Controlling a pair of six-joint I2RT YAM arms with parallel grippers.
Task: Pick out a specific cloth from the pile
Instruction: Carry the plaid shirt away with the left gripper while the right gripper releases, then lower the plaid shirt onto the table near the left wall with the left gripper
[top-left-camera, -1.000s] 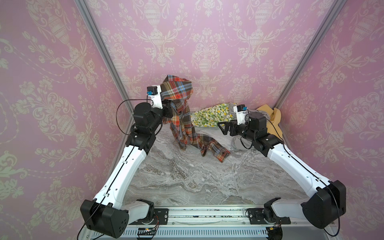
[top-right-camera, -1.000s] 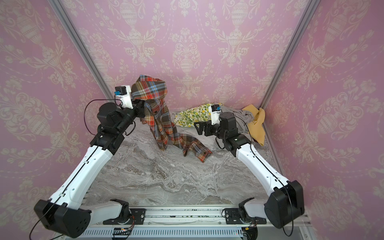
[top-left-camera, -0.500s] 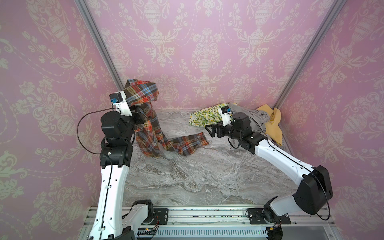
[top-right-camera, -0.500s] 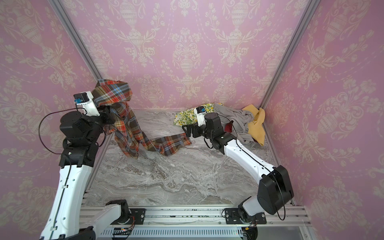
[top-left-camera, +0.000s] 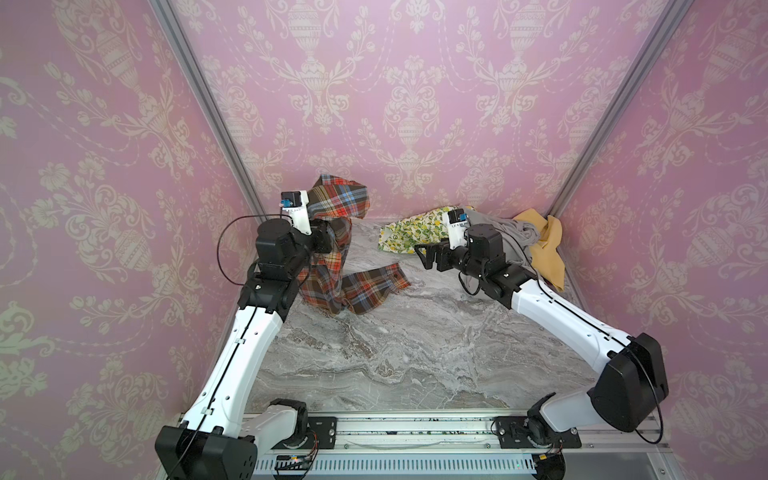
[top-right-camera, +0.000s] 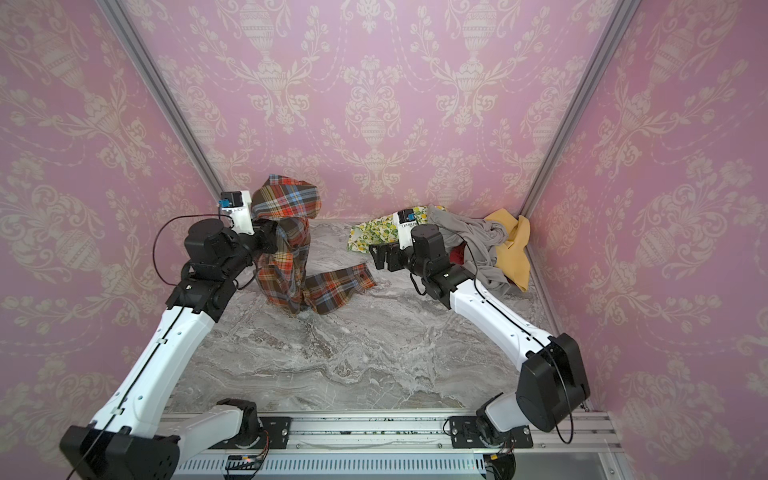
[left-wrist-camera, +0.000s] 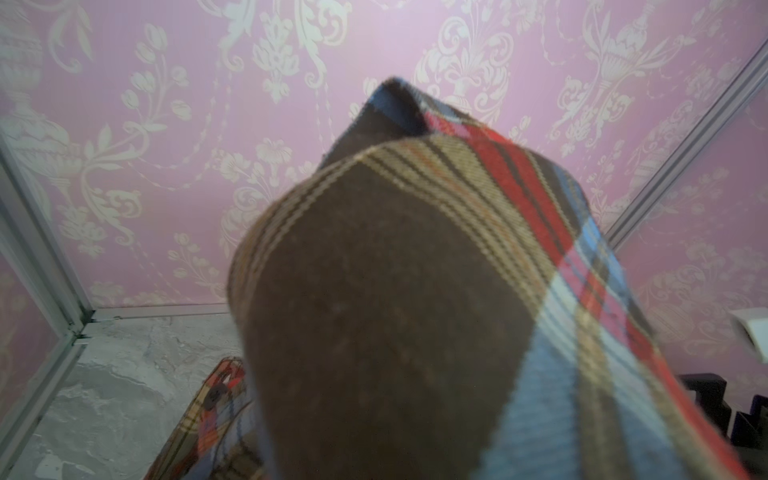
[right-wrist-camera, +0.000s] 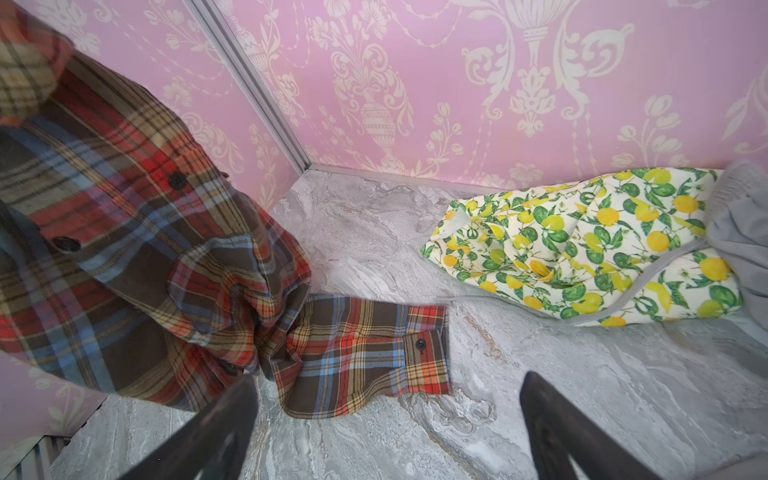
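Plaid cloth: buttoned flannel, draped, cuff on marble tabletop.
Left fingers: buried in plaid, clamped on it.
Right fingers: wide, empty.
Pile: crumpled, back right corner.

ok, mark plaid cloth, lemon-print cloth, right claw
plaid cloth (top-left-camera: 376, 284): in a top view, on its trailing sleeve.
lemon-print cloth (right-wrist-camera: 582, 249): right wrist view, middle of the print.
right claw (right-wrist-camera: 388, 376): right wrist view, midway between its open fingertips.
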